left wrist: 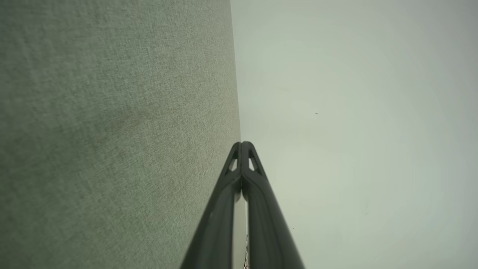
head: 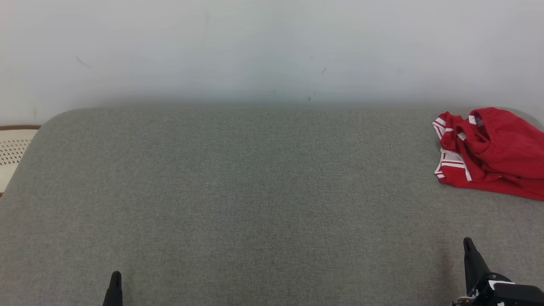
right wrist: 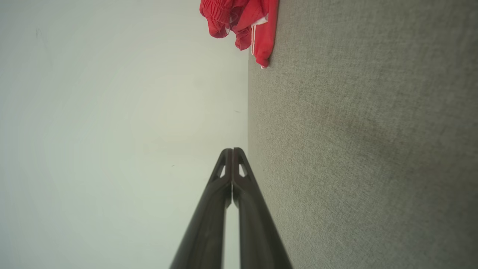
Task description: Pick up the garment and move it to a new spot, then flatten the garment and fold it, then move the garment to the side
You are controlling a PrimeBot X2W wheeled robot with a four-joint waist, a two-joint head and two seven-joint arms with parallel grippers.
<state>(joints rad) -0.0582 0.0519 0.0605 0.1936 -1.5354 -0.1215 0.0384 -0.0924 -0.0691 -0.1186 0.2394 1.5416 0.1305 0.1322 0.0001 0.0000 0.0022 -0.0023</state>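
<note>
Left end effector (left wrist: 242,144) and right end effector (right wrist: 232,150) point forward, tips pinched together, empty.

Garment (head: 493,153) lies on table's (head: 255,191) far right.

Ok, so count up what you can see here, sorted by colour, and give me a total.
Red: 1, the crumpled red garment with white stripes
Dark: 2, the left gripper and the right gripper, both shut
Grey: 1, the grey woven fabric surface
Cream: 1, the cream perforated object past the surface's left edge
Total: 5
</note>
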